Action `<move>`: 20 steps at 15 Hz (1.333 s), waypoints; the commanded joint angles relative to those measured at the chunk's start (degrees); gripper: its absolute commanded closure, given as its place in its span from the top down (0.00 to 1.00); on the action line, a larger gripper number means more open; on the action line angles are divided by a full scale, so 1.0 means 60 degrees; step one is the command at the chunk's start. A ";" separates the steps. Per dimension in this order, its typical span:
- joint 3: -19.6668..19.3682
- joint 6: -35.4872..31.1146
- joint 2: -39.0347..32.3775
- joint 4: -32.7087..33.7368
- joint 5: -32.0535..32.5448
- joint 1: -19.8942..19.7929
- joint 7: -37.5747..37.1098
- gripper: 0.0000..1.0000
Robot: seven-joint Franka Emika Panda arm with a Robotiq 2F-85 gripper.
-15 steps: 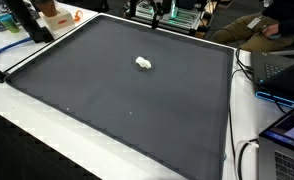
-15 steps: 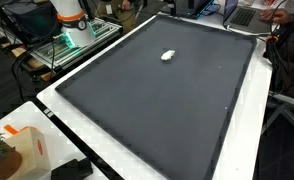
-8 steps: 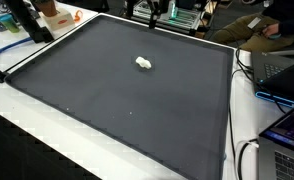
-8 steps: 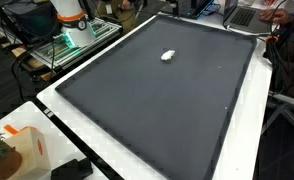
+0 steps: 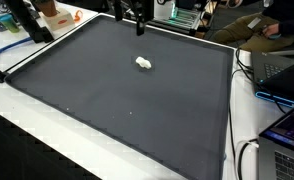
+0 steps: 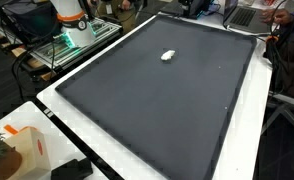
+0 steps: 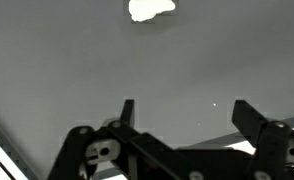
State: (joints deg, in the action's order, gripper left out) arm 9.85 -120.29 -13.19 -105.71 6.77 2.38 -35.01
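Dark grey matting (image 5: 117, 110) covers your white desk (image 5: 47, 120), and the small white crumpled lump (image 5: 144, 63) lies on it toward the far edge. Your claw (image 5: 139, 27) hovers beyond the lump, apart from it, spread wide and empty. I'd judge this the approach stage. The next move calls for lining up over the lump and lowering astride it.

Big dark mat (image 5: 117, 110) covers most of the white table (image 5: 32, 105). Small white lump (image 5: 143, 63) lies on it toward the far side, nothing touching it. Gripper (image 5: 139, 22) hangs over the mat's far edge, apart from the lump; jaws too small to read. Laptops (image 5: 283, 70) at rt, seated person (image 5: 262, 30) behind. Cream box (image 5: 55, 14) in far corner.
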 commanded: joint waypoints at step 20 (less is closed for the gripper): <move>-0.1086 0.2248 -0.0623 0.0989 -0.0696 0.0698 0.1162 1.00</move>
State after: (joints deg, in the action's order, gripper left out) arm 4.19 -113.60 -17.97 -99.27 4.06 5.94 -30.99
